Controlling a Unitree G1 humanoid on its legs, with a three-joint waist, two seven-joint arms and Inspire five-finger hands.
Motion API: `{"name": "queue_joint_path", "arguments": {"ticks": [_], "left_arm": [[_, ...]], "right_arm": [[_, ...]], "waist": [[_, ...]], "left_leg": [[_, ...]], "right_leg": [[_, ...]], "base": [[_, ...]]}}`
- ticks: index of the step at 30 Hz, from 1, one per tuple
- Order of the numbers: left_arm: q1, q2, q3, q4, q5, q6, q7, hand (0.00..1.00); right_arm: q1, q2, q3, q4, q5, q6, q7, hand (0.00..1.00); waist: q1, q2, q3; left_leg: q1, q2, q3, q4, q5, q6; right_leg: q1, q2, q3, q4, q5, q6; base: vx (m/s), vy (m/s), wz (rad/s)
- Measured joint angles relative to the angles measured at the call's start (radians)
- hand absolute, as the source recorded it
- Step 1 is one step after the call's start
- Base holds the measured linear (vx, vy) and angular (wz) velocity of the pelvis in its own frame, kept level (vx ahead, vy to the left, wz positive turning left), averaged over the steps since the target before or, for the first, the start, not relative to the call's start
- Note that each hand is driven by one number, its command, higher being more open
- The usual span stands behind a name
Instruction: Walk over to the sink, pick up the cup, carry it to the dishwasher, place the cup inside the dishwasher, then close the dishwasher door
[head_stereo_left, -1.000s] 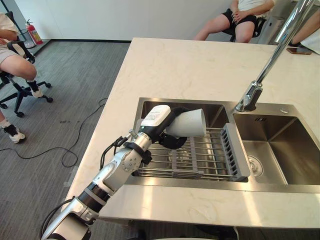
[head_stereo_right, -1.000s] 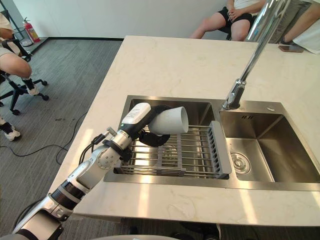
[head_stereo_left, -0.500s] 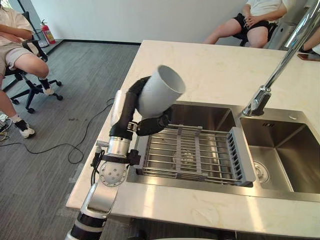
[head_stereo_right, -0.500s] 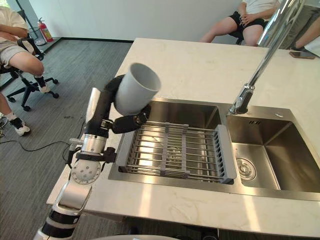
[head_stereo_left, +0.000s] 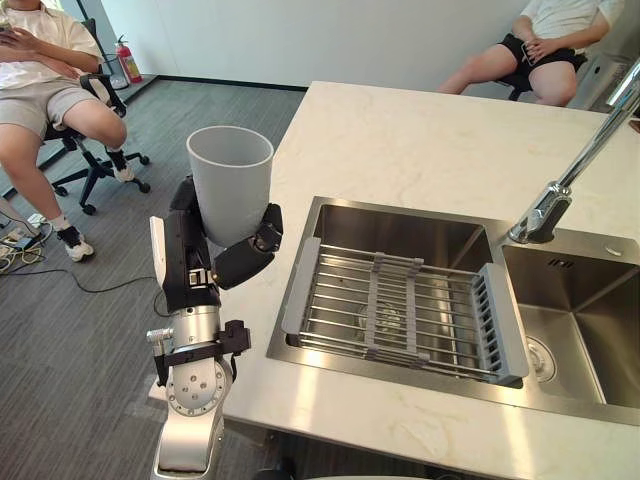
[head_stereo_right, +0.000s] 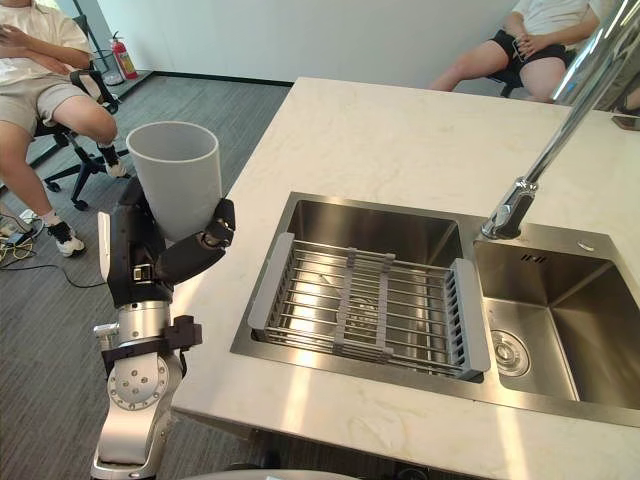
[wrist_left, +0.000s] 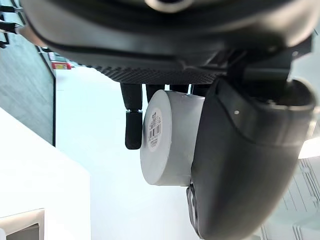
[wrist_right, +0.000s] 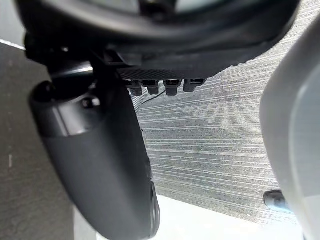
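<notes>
Since it is bound for the dishwasher, pale grey plastic cup (head_stereo_left: 231, 190) rides upright, clasped by dark left hand (head_stereo_left: 190, 262); stainless sink (head_stereo_left: 400, 235) right of hand.

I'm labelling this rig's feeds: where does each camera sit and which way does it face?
Left eye view: on the head, looking down at the sink and counter; the left hand holds the cup upright.
Right eye view: beside it, sharing that scene.
Left wrist view: on the left wrist, along the hand to the cup's base.
Right wrist view: on the right wrist, facing the floor past the right hand.
</notes>
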Motion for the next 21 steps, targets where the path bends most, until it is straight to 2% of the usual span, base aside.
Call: {"name": "queue_joint_path", "arguments": {"ticks": [9,11,12,13,15,17,19,20,21], "left_arm": [[0.056,-0.027,0.021,-0.034,-0.08,-0.001,-0.009,0.0],[0.057,-0.029,0.014,-0.04,-0.083,-0.014,-0.006,0.0],[0.055,-0.028,0.006,-0.04,-0.084,-0.015,-0.003,0.0],[0.043,-0.028,-0.011,-0.033,-0.084,-0.015,0.007,0.0],[0.032,-0.032,-0.039,-0.032,-0.083,-0.015,0.01,0.0],[0.018,-0.037,-0.072,-0.032,-0.083,-0.016,0.009,0.0],[0.007,-0.054,-0.111,-0.033,-0.083,-0.021,0.009,0.0],[0.007,-0.062,-0.121,-0.033,-0.083,-0.024,0.009,0.0],[0.014,-0.093,-0.146,-0.029,-0.084,-0.025,0.009,0.0]], "right_arm": [[-0.017,-0.006,0.024,0.012,-0.001,0.009,-0.002,1.0],[-0.028,-0.029,0.037,0.012,-0.001,0.011,-0.002,1.0],[-0.042,-0.043,0.039,0.011,-0.001,0.012,-0.003,1.0],[-0.046,-0.044,0.039,0.012,-0.001,0.013,-0.011,1.0],[-0.039,-0.052,0.049,0.013,-0.001,0.017,-0.016,1.0],[-0.039,-0.069,0.079,0.013,0.0,0.018,-0.017,1.0],[-0.032,-0.096,0.106,0.007,-0.001,0.013,-0.015,1.0],[-0.037,-0.102,0.108,0.006,-0.002,0.013,-0.016,1.0],[-0.043,-0.138,0.106,0.001,-0.006,0.0,-0.023,1.0]], "waist": [[0.028,0.001,-0.004],[0.038,0.012,0.002],[0.039,0.029,0.011],[0.031,0.027,0.012],[0.022,0.025,0.013],[0.031,0.026,0.012],[0.058,0.032,0.011],[0.073,0.04,0.013],[0.083,0.084,0.036]], "left_leg": [[-0.028,0.008,0.013,0.03,-0.017,0.009],[-0.05,0.022,0.02,0.055,-0.025,0.004],[-0.057,0.031,0.015,0.064,-0.024,0.003],[-0.069,0.02,-0.015,0.08,-0.023,0.003],[-0.084,-0.014,-0.087,0.109,-0.022,0.001],[-0.122,-0.056,-0.179,0.148,-0.014,-0.015],[-0.184,-0.084,-0.293,0.16,0.015,-0.054],[-0.203,-0.084,-0.318,0.153,0.027,-0.063],[-0.223,-0.069,-0.366,0.131,0.054,-0.06]], "right_leg": [[-0.028,0.003,0.017,0.015,0.014,0.006],[-0.074,0.015,0.043,0.09,0.013,0.008],[-0.114,0.024,0.102,0.173,-0.003,0.024],[-0.152,0.025,0.191,0.281,-0.046,0.031],[-0.178,0.026,0.294,0.432,-0.105,0.033],[-0.165,0.04,0.362,0.472,-0.16,0.023],[-0.132,0.04,0.333,0.375,-0.205,-0.003],[-0.125,0.041,0.31,0.338,-0.214,-0.018],[-0.128,0.062,0.25,0.315,-0.194,-0.026]], "base": [[-0.01,0.01,-0.04],[-0.07,0.031,-0.15],[-0.08,0.056,0.23],[-0.07,0.055,0.5],[-0.05,-0.01,1.05],[-0.08,-0.152,1.55],[-0.13,-0.231,1.7],[-0.18,-0.237,1.41],[-0.24,-0.198,1.23]]}}
